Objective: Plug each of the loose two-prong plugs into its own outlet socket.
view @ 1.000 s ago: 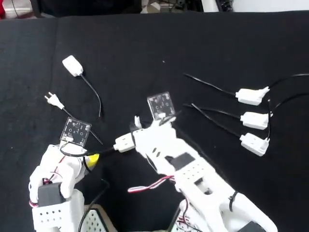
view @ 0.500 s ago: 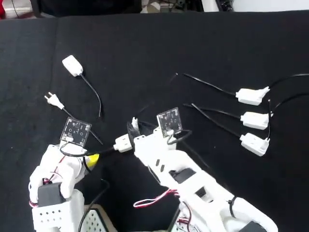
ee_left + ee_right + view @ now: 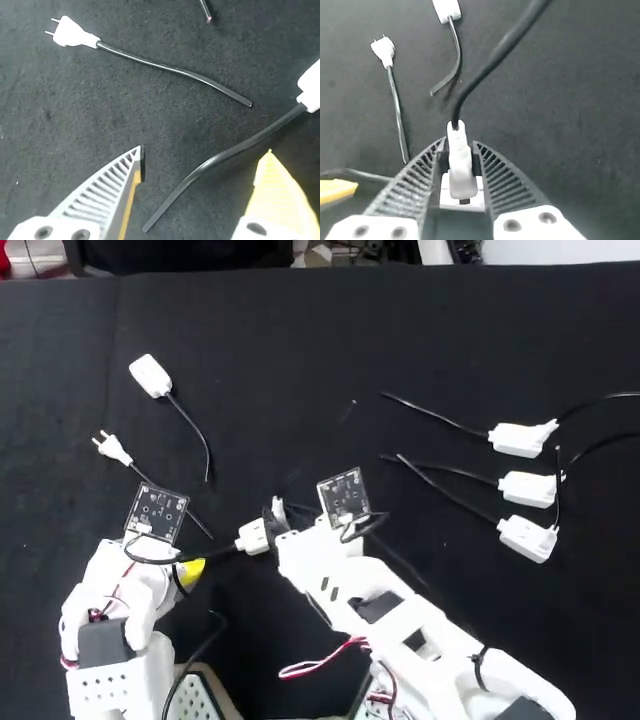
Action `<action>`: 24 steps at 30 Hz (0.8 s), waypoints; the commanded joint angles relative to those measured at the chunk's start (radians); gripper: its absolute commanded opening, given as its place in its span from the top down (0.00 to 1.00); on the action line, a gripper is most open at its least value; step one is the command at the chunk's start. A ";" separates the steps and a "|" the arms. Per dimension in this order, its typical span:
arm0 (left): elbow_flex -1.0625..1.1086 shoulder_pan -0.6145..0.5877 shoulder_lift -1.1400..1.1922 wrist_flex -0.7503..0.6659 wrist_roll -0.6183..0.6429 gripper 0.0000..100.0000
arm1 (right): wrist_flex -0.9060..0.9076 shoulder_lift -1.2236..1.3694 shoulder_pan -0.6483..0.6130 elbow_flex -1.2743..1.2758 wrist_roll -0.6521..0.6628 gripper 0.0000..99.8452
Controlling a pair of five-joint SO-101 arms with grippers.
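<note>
Swinging back toward the arms' base, the right arm's wrist now sits closer to the socket (image 3: 252, 536) than a second ago, while the socket itself has hardly shifted on the counter (image 3: 400, 330).

Right tool (image 3: 459, 145) is clenched on a white plug (image 3: 457, 160), gripping its body from both sides so the prongs point straight at the socket's face. The wrist view shows the plug's front end meeting the white socket block just under the fingers. Whether the prongs are fully seated is hidden.

Left tool (image 3: 205, 151) is released, its white and yellow fingers spread astride the socket's cord (image 3: 235, 150) without pinching it. Parked there, it looks meant to fence the cord in and keep the socket from sliding away under the push, a loose brace, not a grip.

Farther out on the left arm's side lie a second plug (image 3: 112, 448) and a second socket (image 3: 150, 375), each trailing a short cord, well apart and unjoined. Over on the right arm's side, three pairs (image 3: 527, 487) already sit mated in a row, so this looks like the fourth of five joins, with pressing home as the step in hand.
</note>
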 commanded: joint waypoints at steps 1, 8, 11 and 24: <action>-0.002 -0.008 -0.005 0.008 -0.005 0.65 | 0.023 -0.022 -0.006 -0.024 0.011 0.99; -0.004 -0.004 -0.005 0.026 -0.006 0.65 | 0.017 -0.022 -0.005 -0.027 0.011 0.99; -0.004 -0.002 -0.005 0.026 -0.006 0.65 | 0.015 -0.022 0.021 -0.039 0.008 0.99; -0.004 -0.007 -0.005 0.020 -0.006 0.65 | 0.014 0.309 0.054 -0.260 -0.032 0.99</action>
